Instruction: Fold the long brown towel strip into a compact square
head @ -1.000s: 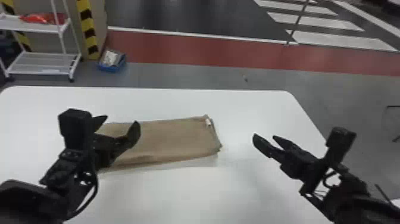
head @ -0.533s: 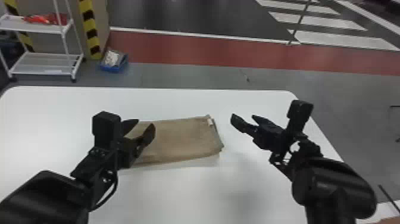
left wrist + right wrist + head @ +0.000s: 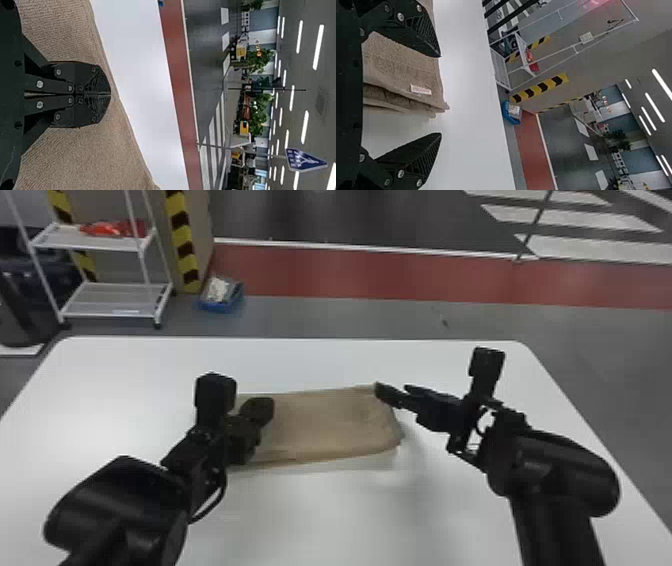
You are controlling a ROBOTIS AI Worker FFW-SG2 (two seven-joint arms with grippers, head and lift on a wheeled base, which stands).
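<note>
Bench: foreground. Towel: on bench. Left hand: over towel's left part. Right hand: at towel's right end, far corner. Behind bench, left: rack, bundle on its upper shelf. Crate: on floor, right of rack.

blue sign on pole; white label on towel; print unreadable
</note>
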